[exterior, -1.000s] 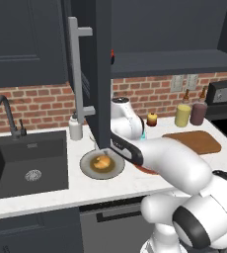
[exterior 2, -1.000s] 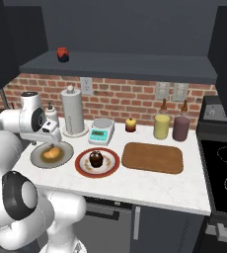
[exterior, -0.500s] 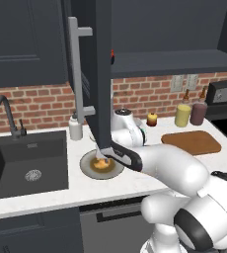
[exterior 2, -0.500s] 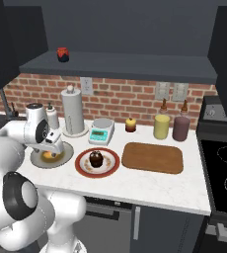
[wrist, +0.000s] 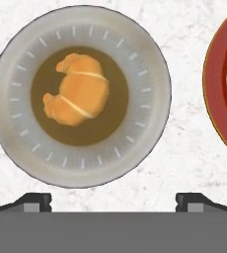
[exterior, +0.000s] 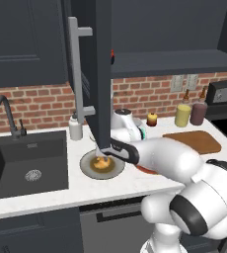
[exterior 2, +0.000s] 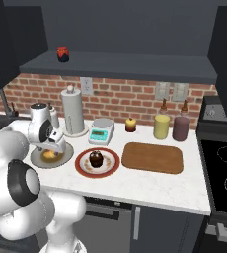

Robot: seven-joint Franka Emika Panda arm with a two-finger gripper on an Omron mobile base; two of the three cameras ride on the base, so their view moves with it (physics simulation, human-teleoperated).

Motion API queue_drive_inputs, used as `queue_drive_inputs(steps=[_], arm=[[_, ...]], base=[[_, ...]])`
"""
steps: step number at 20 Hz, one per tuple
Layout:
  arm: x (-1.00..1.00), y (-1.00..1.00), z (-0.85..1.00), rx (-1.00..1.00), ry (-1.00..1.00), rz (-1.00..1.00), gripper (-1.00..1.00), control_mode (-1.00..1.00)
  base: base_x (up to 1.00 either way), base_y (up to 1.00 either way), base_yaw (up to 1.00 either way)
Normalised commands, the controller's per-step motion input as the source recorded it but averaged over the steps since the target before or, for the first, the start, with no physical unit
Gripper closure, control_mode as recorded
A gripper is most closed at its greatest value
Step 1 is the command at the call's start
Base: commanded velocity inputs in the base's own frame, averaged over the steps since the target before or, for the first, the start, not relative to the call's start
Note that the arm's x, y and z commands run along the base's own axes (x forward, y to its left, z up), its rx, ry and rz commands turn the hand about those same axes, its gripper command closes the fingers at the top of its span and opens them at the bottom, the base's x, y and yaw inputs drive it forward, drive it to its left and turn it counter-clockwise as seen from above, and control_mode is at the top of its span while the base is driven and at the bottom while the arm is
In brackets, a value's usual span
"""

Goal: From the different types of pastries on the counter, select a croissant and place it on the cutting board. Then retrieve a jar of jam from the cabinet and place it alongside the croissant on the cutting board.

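The surface (exterior 2: 150, 185) carries the board (exterior 2: 153, 157) well to my right, bare and ready. Between it and me sits the red-rimmed plate (exterior 2: 81, 164) with the muffin (exterior 2: 96, 159). My jaws (wrist: 113, 201) stand fully open, holding nothing, above the grey plate (wrist: 150, 64) where the croissant (wrist: 79, 89) lies centred. Procedure: descend straight, straddle the croissant's narrow width, close gently. The red rim lies near; I judge a vertical lift clears it. The open cabinet door (exterior: 99, 74) hangs just above my wrist, so rise cautiously.
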Motion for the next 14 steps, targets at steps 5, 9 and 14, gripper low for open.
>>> queue_drive_inputs(steps=[5,9,14], arm=[[0.23,0.13,0.00,0.00,0.09,-0.01,-1.00,-1.00],[0.18,0.17,-0.03,0.00,0.09,0.00,-1.00,-1.00],[0.10,0.11,-0.04,0.00,0.08,0.00,-1.00,-1.00]], base=[[0.00,0.00,0.00],[0.00,0.00,0.00],[0.00,0.00,0.00]])
